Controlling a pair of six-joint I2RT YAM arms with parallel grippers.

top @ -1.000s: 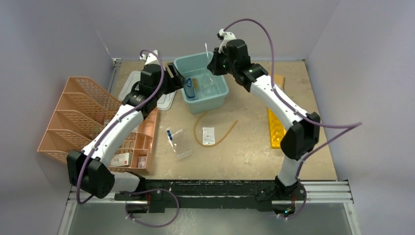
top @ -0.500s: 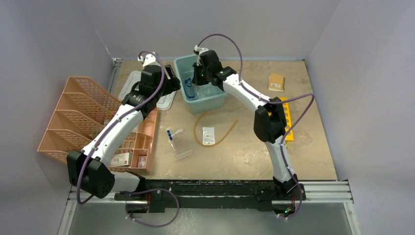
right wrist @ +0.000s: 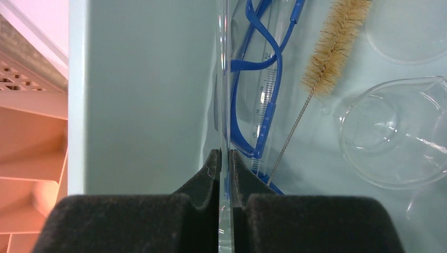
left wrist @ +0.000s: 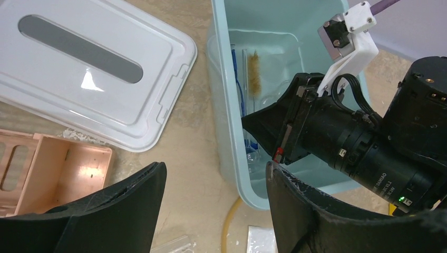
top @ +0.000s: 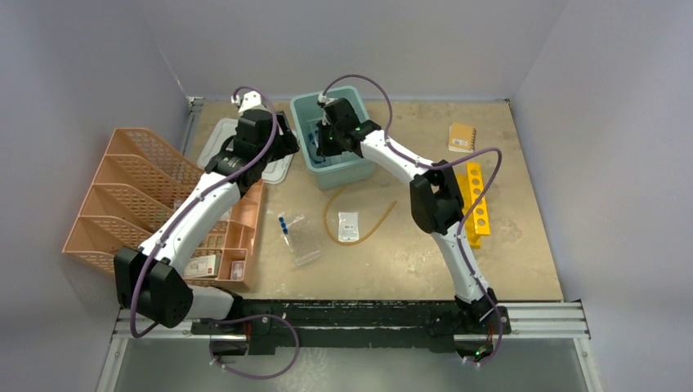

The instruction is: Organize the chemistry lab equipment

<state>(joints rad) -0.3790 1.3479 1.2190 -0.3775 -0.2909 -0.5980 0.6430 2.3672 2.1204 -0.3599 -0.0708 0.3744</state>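
Observation:
My right gripper (right wrist: pixel 225 154) is shut on a thin glass rod (right wrist: pixel 225 79) and reaches down into the teal bin (top: pixel 347 174), close to its left wall (right wrist: pixel 147 89). In the bin lie blue-framed safety glasses (right wrist: pixel 242 142), a graduated clear cylinder (right wrist: pixel 266 89), a bristle brush (right wrist: pixel 334 47) and a glass dish (right wrist: pixel 400 132). My left gripper (left wrist: pixel 213 168) is open and empty, hovering over the bin's left edge (left wrist: pixel 224 105). Amber tubing (top: pixel 377 222), a white packet (top: pixel 349 226) and bagged blue-capped tubes (top: pixel 294 237) lie on the table in front of the bin.
The bin's white lid (left wrist: pixel 95 68) lies left of the bin. Peach organizer trays (top: pixel 122 188) stand at the far left. A yellow rack (top: pixel 474 208) and a small brown notebook (top: pixel 462 136) lie at the right. The two grippers are close together at the bin.
My right arm has swung left and gone down into the bin with the rod, uncovering the notebook and rack. My left gripper has barely moved.

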